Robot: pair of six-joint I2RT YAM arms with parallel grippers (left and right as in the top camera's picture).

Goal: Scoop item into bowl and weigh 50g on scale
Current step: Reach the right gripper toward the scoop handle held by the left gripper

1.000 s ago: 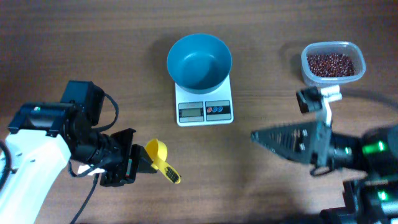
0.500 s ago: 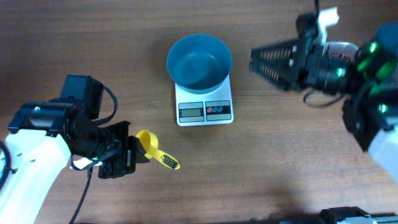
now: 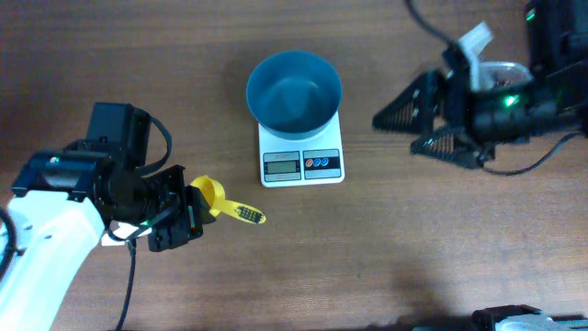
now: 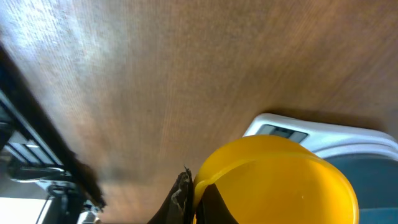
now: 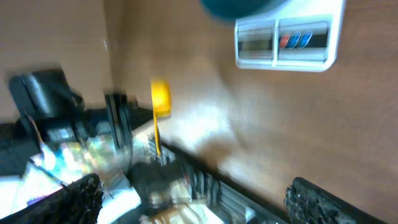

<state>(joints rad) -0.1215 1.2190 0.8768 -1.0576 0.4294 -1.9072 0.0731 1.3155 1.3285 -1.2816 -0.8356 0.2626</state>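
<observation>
Step in hand: early, pre-scoop, nothing loaded yet. My left claw (image 3: pixel 186 217) is pinched on the yellow scoop (image 3: pixel 208 194) at its cup end, as far as I can judge. The handle points away from me toward the right, low over the wooden table (image 3: pixel 413 267). In the left wrist view the scoop cup (image 4: pixel 273 183) fills the bottom of the frame with two dark fingertips pinching its edge, and I see no beans in the cup. The teal bowl (image 3: pixel 294 97) sits on the white scale (image 3: pixel 303 165) at top centre and looks empty. The bowl covers most of the platform, with the display and the red and blue buttons left clear toward me; the readout is too small to read. My right claw (image 3: pixel 395 135) is spread wide and holds nothing, hanging just right of the scale with fingertips pointed at it. The right wrist view is blurred but shows both fingers (image 5: pixel 68 199) far apart at the lower corners, with the scale panel (image 5: pixel 286 40) up top. The beans are in the clear tub (image 3: pixel 505 67) at far right. That tub is mostly hidden under my right arm, only a bit of rim shows, and I cannot make out the grains. Judgement: progress is near zero, since the bowl is placed but no beans have been transferred. The scoop is on the far side of the scale from the tub, so the next move has to bring scoop and beans together. My right claw comes over to take the scoop by its handle from my left claw. The risk is bumping the bowl off the scale on the way over.
</observation>
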